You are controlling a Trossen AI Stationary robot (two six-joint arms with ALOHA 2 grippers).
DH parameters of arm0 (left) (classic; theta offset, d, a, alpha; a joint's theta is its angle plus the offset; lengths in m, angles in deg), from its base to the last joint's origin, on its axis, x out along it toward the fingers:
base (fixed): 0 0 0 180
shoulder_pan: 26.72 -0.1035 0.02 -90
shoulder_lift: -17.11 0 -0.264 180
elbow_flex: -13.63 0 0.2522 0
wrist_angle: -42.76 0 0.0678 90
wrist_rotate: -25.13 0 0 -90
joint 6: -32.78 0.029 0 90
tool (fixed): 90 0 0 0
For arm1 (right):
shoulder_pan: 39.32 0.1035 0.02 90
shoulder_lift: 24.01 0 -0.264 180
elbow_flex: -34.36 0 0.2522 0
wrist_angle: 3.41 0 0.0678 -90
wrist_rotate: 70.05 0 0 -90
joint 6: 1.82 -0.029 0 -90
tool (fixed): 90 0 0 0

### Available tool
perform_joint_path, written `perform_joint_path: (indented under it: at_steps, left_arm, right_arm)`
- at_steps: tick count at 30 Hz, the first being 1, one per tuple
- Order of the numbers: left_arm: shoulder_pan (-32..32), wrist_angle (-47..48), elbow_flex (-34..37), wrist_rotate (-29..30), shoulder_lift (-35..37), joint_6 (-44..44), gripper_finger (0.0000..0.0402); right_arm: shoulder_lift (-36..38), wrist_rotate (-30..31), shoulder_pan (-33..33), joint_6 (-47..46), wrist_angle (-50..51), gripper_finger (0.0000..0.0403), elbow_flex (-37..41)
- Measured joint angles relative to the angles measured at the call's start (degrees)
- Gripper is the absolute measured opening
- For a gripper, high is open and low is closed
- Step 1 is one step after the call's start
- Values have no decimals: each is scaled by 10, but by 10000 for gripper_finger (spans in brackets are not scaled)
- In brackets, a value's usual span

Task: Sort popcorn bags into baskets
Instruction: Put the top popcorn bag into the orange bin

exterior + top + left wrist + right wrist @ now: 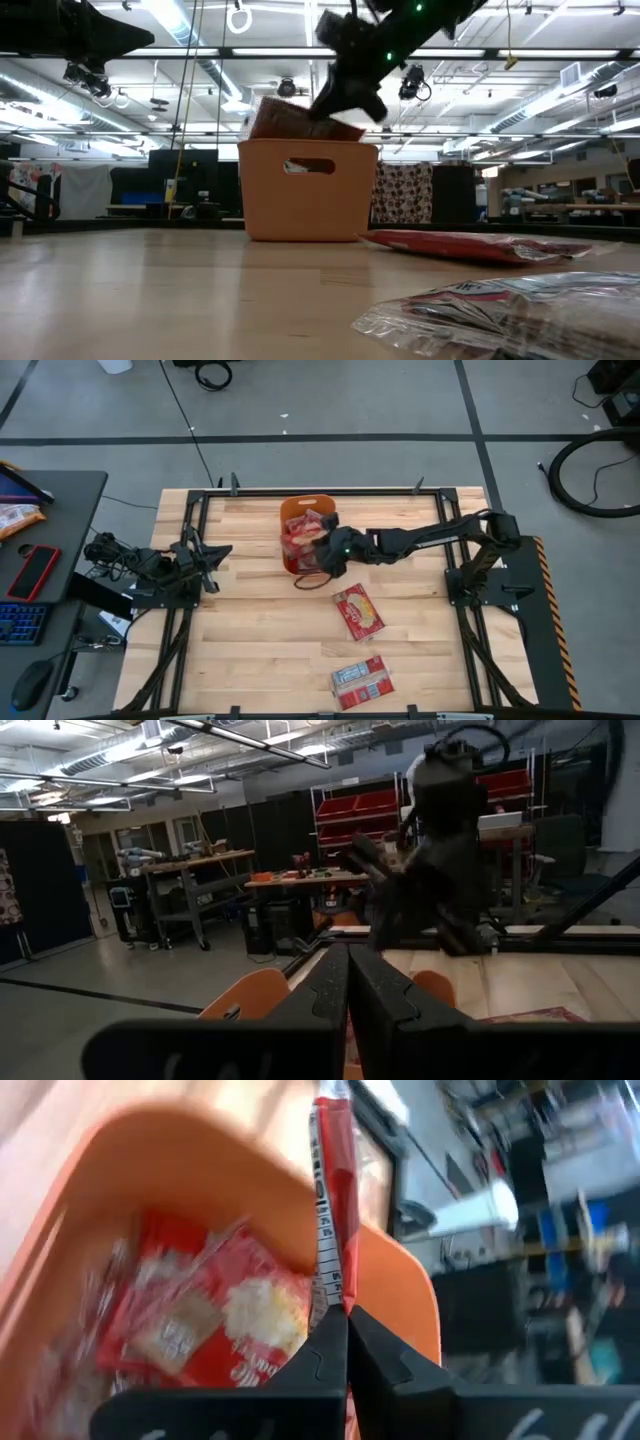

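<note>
The orange basket [292, 510] stands at the table's far middle with several red popcorn bags [200, 1320] lying inside. My right gripper [345, 1315] hangs over the basket's right part, shut on another red bag [332, 1190], which shows above the rim in the low view [298, 120]. Two more bags lie flat on the table: one [358, 611] near the middle, one [361, 681] by the near edge, label side up. My left gripper [348, 975] is shut and waits at the table's left side [205, 565]. My right gripper pinches the red bag by one sealed edge [338, 1285] between its two fingers, slanting down from the table's right. The bag is seen edge-on and stretches away from the fingers over the basket's inside. In the low view it sits tilted at the rim [310, 140]; whether it touches the basket cannot be told.
A black cable loop [312, 580] hangs at my right gripper, above the table. To the left of the table, a side desk [70, 500] holds a red phone [34, 572] and a keyboard. Bare wood lies across the table's left and near-left parts.
</note>
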Motion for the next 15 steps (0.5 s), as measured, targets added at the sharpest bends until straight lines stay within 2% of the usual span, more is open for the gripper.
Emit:
perform_joint_path:
  at_steps: [4,9,12,15]
  left_arm:
    - [0,0,0,0,0,0,13]
    - [0,0,0,0,0,0,13]
    - [0,-1,0,0,0,0,13]
    - [0,-1,0,0,0,0,13]
  right_arm:
    - [-33,-2,-1,112,-23,4,0]
    - [-53,2,-8,193,-23,5,0]
    - [-53,-37,-21,201,-1,13,0]
    - [-53,-49,-41,174,19,37,0]
